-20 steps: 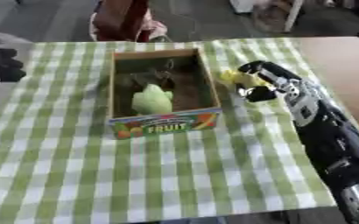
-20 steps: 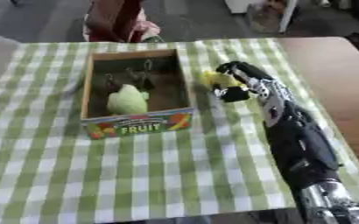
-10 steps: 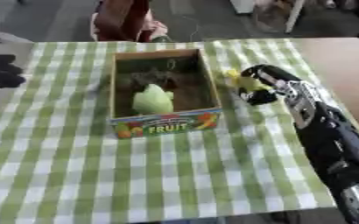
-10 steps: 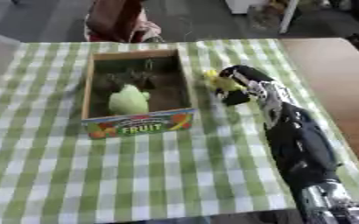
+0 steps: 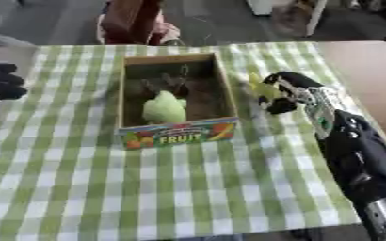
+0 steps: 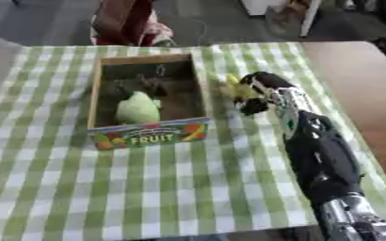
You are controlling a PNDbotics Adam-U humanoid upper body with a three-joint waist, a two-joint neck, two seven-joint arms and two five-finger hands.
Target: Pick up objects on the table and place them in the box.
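A cardboard box (image 5: 178, 132) printed FRUIT stands in the middle of the green checked tablecloth. Inside it lie a pale green fruit (image 5: 164, 107) and some dark items behind it. Just right of the box, my right hand (image 5: 283, 92) is curled round a small yellow object (image 5: 261, 87) and holds it close to the cloth. My left hand (image 5: 0, 81) shows at the far left edge, black, with its fingers open and nothing in them.
The bare wooden table (image 5: 369, 70) shows to the right of the cloth. A person in a red garment (image 5: 133, 21) is at the table's far edge. The cloth in front of the box (image 5: 172, 188) is flat and bare.
My right hand has stayed beside the box with the yellow object. The whole picture has not shifted, so the camera has not moved.
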